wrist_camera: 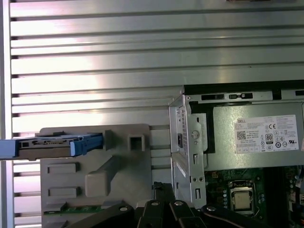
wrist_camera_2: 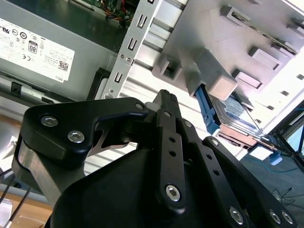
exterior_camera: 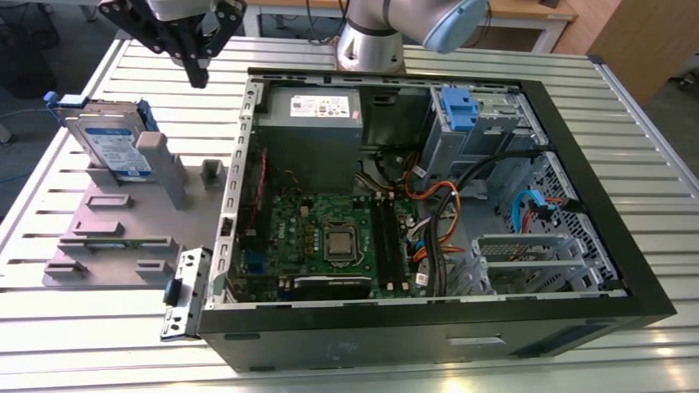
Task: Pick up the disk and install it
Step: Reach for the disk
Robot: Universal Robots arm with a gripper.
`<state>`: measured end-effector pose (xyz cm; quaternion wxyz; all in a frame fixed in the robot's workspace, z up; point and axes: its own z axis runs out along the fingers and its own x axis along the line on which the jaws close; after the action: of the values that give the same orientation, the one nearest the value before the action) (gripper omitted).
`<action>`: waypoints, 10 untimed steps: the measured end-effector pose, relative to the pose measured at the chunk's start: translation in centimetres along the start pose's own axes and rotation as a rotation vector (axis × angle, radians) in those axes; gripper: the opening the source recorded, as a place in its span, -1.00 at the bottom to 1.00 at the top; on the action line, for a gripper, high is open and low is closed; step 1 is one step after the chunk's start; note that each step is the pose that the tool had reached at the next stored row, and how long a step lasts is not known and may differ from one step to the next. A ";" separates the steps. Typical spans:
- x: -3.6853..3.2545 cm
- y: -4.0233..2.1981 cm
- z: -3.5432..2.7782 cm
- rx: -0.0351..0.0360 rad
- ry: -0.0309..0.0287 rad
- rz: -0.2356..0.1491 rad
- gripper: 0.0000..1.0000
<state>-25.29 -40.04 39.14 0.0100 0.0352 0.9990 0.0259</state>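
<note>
Jaws pressed together with nothing between them: that's the gripper [exterior_camera: 198, 78] in the exterior view, hanging fingers-down over the table [exterior_camera: 87, 344] near its far edge, toward the exterior view's left. Just below it and a touch further left stands the disk [exterior_camera: 110, 141]. It is upright on its edge with the blue bracket round it, slotted into the far corner of the grey holder [exterior_camera: 120, 237]. Gripper and disk are near each other but clearly apart. The open computer case [exterior_camera: 437, 340] takes the middle of the table. Its drive cage [exterior_camera: 480, 131] is at the case's near corner on the exterior view's right, well apart from the disk.

Over to the second wrist view: the gripper [wrist_camera_2: 166, 97] closes to a single tip, no gap, nothing pinched. Beyond it are the holder [wrist_camera_2: 204, 42] and the disk [wrist_camera_2: 235, 110], tucked behind one of the holder's posts. The power supply [wrist_camera_2: 42, 52] lies off to the other side.

First wrist view, looking straight down: the gripper [wrist_camera: 161, 190] sits between the holder's [wrist_camera: 123, 161] edge and the case [wrist_camera: 190, 142] wall. The disk [wrist_camera: 52, 145] shows edge-on at the holder's corner.

My read: this is the approach to the pick, with nothing grasped and the install not begun. A grasp would call for the jaws to spread wider than the disk is thick and line up square over its top edge, clear of the post beside it.
</note>
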 end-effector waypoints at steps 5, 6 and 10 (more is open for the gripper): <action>0.16 -0.01 0.00 0.0000 0.0000 0.000 -0.79; 0.19 -0.01 0.00 0.0000 0.0000 0.000 -0.79; 0.31 -0.02 -0.01 0.0000 0.0000 0.000 -0.79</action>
<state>-25.59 -40.04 39.14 0.0100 0.0352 0.9990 0.0259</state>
